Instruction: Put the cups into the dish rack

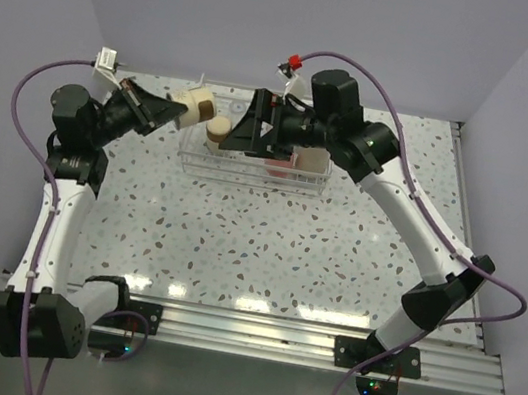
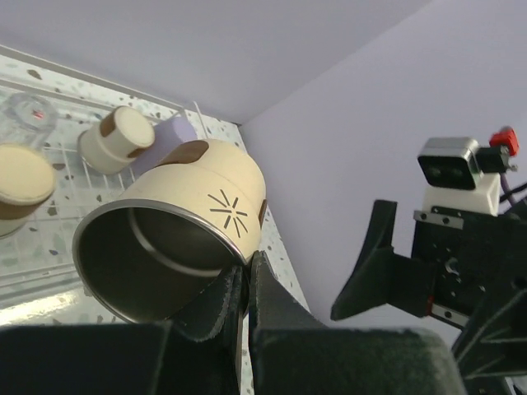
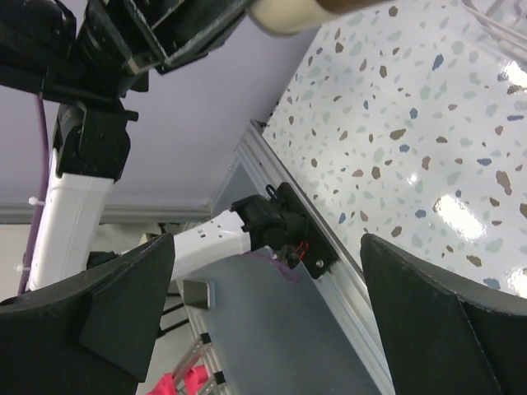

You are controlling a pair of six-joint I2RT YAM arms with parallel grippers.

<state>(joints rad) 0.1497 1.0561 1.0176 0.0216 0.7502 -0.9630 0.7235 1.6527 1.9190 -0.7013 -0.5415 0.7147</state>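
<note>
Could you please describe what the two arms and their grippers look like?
The left arm and right arm share white link covers and black joints. A purple cable loops along each. The left gripper and right gripper are black with broad wedge-shaped fingers. A red plug tops the right wrist.

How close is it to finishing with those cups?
Nearly done, it seems. Several cups already sit in the dish rack, including a tan-based cup and a red-pink cup. The left fingers are shut on a silvery-rimmed cup by the rack's left end; it needs placing. The right fingers stand open, empty. No loose cups show elsewhere.
</note>
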